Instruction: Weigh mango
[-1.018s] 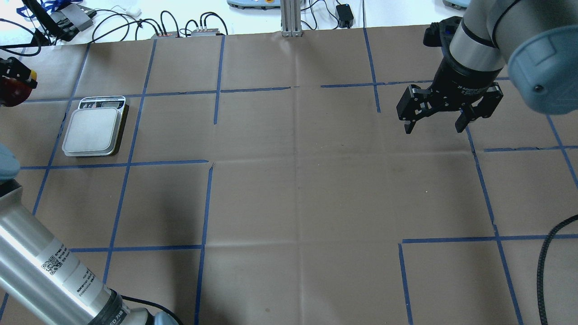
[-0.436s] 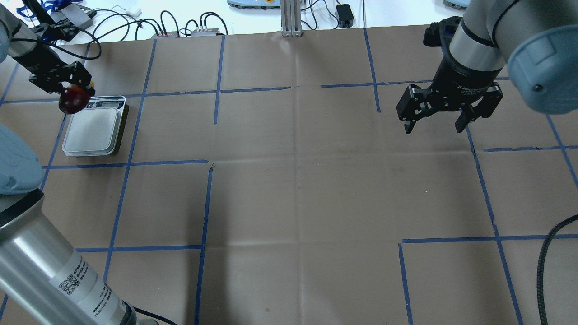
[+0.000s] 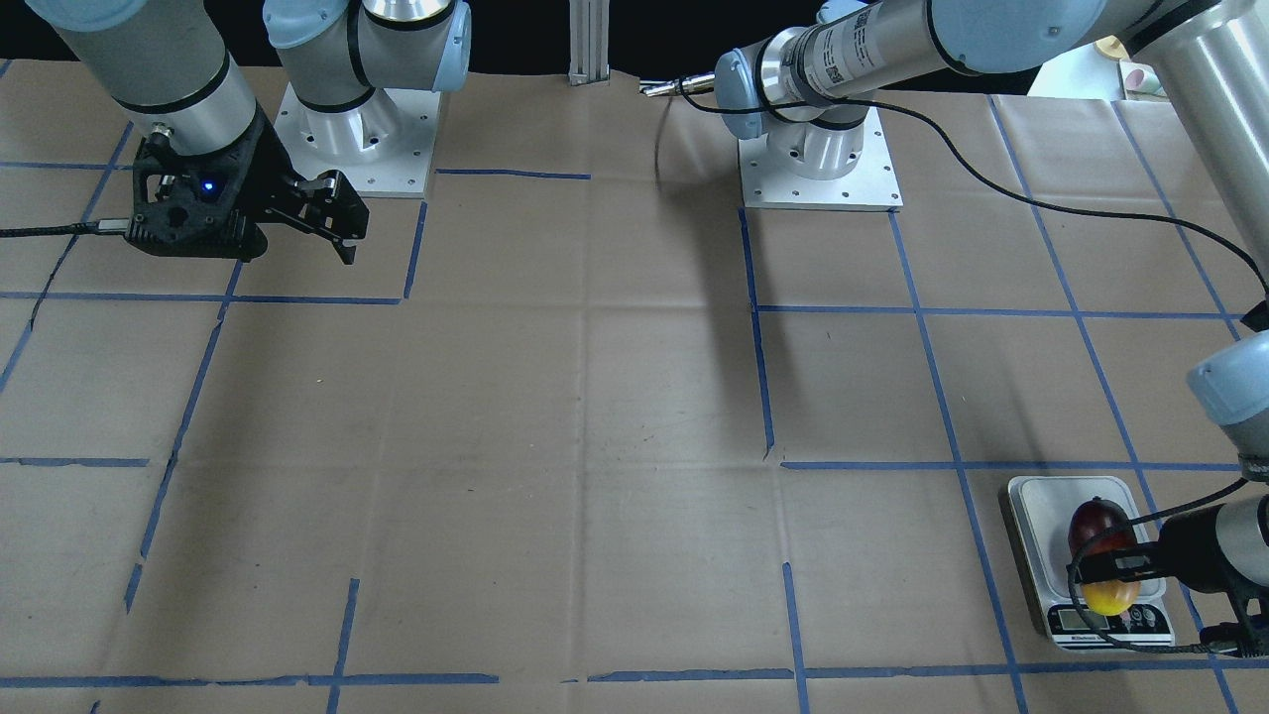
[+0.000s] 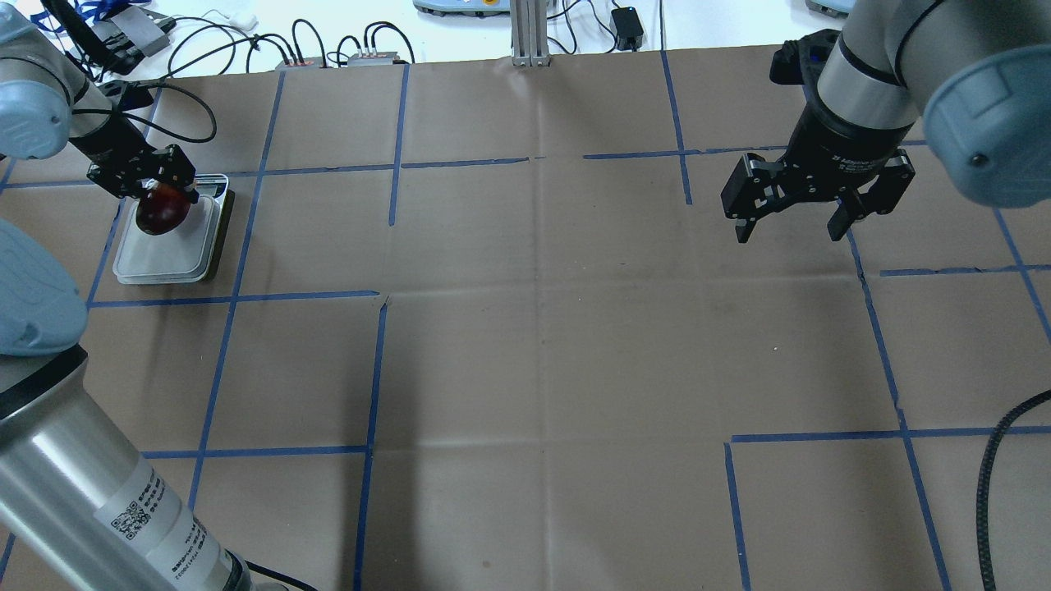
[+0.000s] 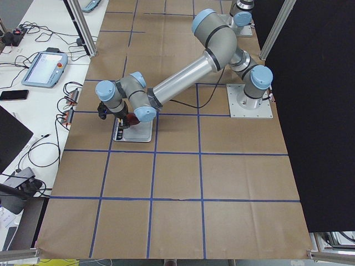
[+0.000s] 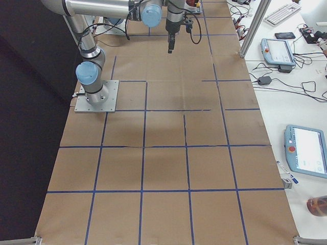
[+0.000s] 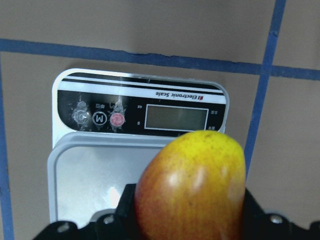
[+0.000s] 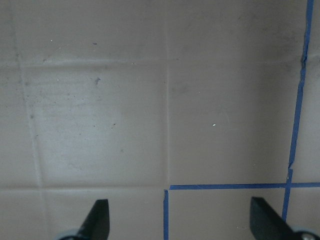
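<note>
The mango [image 4: 160, 211], dark red at one end and yellow at the other, is held in my left gripper [image 4: 156, 197], which is shut on it. It hangs over the white kitchen scale [image 4: 168, 250] at the table's far left, near the display end. I cannot tell whether it touches the platform. The front view shows the mango [image 3: 1098, 550], the gripper [image 3: 1105, 570] and the scale [image 3: 1036, 506]. In the left wrist view the mango [image 7: 192, 185] covers part of the scale [image 7: 90, 185]. My right gripper [image 4: 790, 234] is open and empty above the table at the far right.
Brown paper with blue tape lines [image 4: 534, 328] covers the table. Cables and small boxes [image 4: 328, 49] lie past the far edge. A black cable [image 4: 998, 460] hangs at the right edge. The left arm's large link [image 4: 74, 492] crosses the near left corner.
My left gripper has carried the mango in from the far left edge, rightward and nearer, to over the scale. The right arm has not moved.
</note>
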`<state>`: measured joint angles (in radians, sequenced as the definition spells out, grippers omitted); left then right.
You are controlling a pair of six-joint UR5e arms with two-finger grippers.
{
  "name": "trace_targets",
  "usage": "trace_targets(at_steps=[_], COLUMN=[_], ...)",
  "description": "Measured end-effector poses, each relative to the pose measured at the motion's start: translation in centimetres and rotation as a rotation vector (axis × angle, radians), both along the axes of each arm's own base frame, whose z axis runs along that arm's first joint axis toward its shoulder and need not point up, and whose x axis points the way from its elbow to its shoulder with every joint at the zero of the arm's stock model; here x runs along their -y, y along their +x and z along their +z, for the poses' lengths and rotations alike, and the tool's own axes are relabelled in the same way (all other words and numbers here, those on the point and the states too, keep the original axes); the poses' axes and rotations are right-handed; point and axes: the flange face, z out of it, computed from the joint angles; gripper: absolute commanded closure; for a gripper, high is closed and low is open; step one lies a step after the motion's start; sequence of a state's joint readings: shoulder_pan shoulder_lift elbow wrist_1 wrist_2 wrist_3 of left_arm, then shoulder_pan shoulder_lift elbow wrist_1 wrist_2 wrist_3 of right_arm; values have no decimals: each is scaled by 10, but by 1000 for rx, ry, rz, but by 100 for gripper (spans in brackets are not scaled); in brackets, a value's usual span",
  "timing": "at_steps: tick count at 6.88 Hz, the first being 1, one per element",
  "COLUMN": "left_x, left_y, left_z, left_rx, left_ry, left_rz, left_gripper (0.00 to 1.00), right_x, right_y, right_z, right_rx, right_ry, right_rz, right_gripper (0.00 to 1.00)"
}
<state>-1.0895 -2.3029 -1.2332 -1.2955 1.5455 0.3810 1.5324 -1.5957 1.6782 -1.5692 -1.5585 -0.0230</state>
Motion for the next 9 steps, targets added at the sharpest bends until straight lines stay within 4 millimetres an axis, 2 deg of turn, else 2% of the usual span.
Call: trace_targets(at_steps=[1, 2, 3, 4, 5, 6, 7, 8, 9], left_x=[-4, -6, -7, -10, -19, -34, -53, -70, -84], left_y=[1, 2, 2, 0, -7, -22, -53, -99, -152], left_z=[-2, 0, 10, 34, 71, 117, 167, 205, 230], left_rx=[27, 41, 53, 67, 84, 97, 104, 110, 112], left_ry=[5, 4, -7, -28, -55, -80, -102, -124, -144], left_rz=[1, 6, 9, 17, 45, 85, 117, 146, 171], left_gripper=[0, 0, 0, 0, 0, 0, 0, 0, 0], right_x=[0, 0, 0, 0, 0, 0, 0, 0, 0], right_y=[0, 0, 0, 0, 0, 0, 0, 0, 0], right_z=[0, 0, 0, 0, 0, 0, 0, 0, 0], right_rx=[0, 0, 0, 0, 0, 0, 0, 0, 0], right_ry=[0, 0, 0, 0, 0, 0, 0, 0, 0], right_rz=[0, 0, 0, 0, 0, 0, 0, 0, 0], right_gripper=[0, 0, 0, 0, 0, 0, 0, 0, 0])
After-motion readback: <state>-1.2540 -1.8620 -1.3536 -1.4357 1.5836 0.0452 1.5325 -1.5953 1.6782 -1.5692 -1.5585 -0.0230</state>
